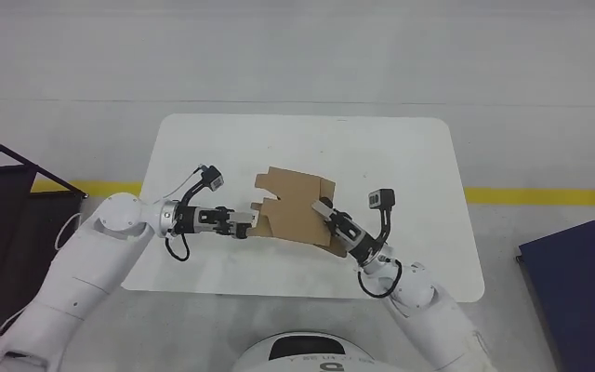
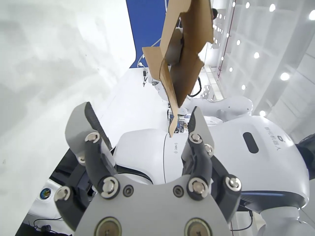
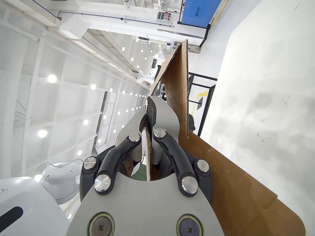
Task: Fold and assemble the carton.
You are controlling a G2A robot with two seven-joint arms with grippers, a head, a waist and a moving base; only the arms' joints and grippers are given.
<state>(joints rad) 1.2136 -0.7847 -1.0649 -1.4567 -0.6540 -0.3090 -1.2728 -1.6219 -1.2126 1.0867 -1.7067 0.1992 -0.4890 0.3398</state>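
Right pincer [image 3: 149, 109] is clamping the carton [image 3: 177, 94]; left pincer [image 2: 140, 109] is gaping wide.
From the right wrist, the fingers are squeezing a flap's edge. From the left wrist, spread fingers are flanking a cardboard corner without gripping it. From above, the partly folded carton is spanning the gap between both arms, over the middle of the white tabletop [image 1: 390, 158].

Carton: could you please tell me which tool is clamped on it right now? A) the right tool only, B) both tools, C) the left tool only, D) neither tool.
A: the right wrist view shows the right tool shut on the carton, while the left tool stands open, not closed on the cardboard.
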